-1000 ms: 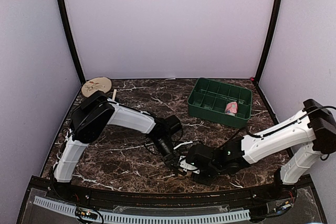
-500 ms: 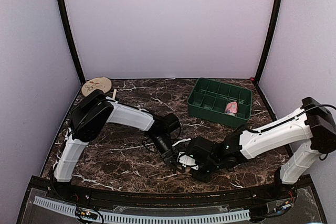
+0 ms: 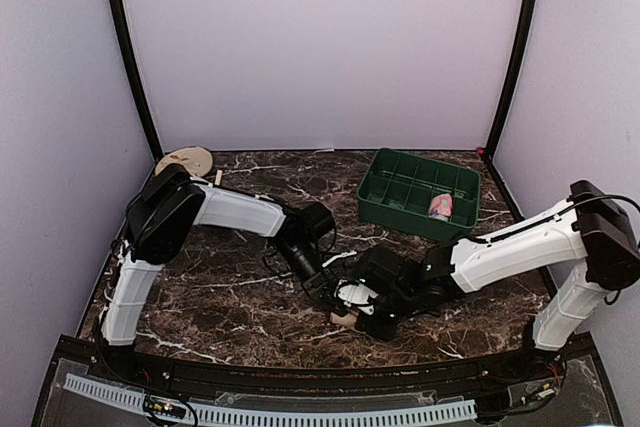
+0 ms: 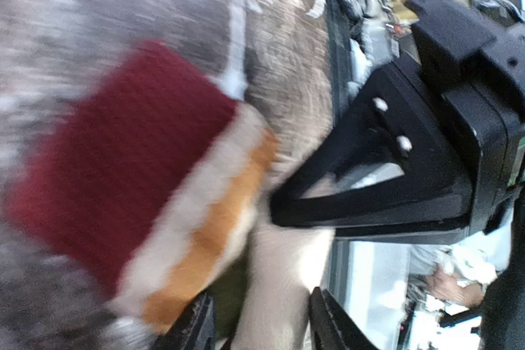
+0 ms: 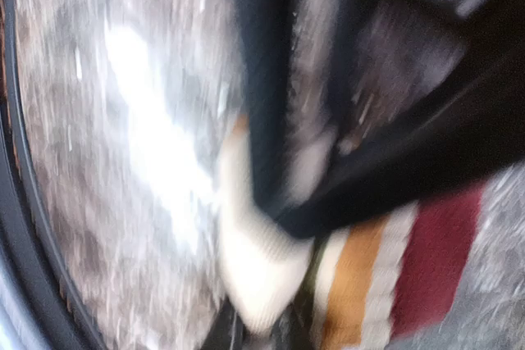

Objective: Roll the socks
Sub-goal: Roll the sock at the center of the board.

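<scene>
Left arm moved slightly toward the far side since a second ago. Left end effector [image 4: 261,325] stands parted, the striped sock [image 4: 123,202] on the bench [image 3: 230,287] between its jaws. I see right end effector [image 5: 256,334] pinching its cream toe. Pink sock [image 3: 440,206] lies in green tray [image 3: 410,219].

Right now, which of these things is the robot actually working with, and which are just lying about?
For the job:
- striped sock

Just lying about:
- pink sock, sitting in the green compartment tray
- the green compartment tray itself
- round tan disc, far left corner
</scene>
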Robot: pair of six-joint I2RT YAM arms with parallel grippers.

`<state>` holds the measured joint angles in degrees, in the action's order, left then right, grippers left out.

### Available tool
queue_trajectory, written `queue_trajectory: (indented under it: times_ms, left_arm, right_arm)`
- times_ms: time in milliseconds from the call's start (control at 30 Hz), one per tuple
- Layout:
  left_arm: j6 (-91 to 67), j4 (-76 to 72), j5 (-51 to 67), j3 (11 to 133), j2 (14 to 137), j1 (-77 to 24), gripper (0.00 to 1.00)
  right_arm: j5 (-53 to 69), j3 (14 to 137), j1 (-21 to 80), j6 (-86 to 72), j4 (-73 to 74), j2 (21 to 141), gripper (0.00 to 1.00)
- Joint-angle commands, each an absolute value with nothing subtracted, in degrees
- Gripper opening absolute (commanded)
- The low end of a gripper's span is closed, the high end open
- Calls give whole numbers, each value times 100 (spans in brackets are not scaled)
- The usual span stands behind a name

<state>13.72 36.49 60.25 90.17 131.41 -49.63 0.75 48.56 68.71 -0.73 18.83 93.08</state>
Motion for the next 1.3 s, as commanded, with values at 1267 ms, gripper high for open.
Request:
queue_trajectory:
  times_ms: [1267]
  left_arm:
    - [-25, -813, 2817, 5137, 9605, -5504, 43]
  right_arm:
    - [3278, 5015, 5311, -701, 2773, 9906, 0]
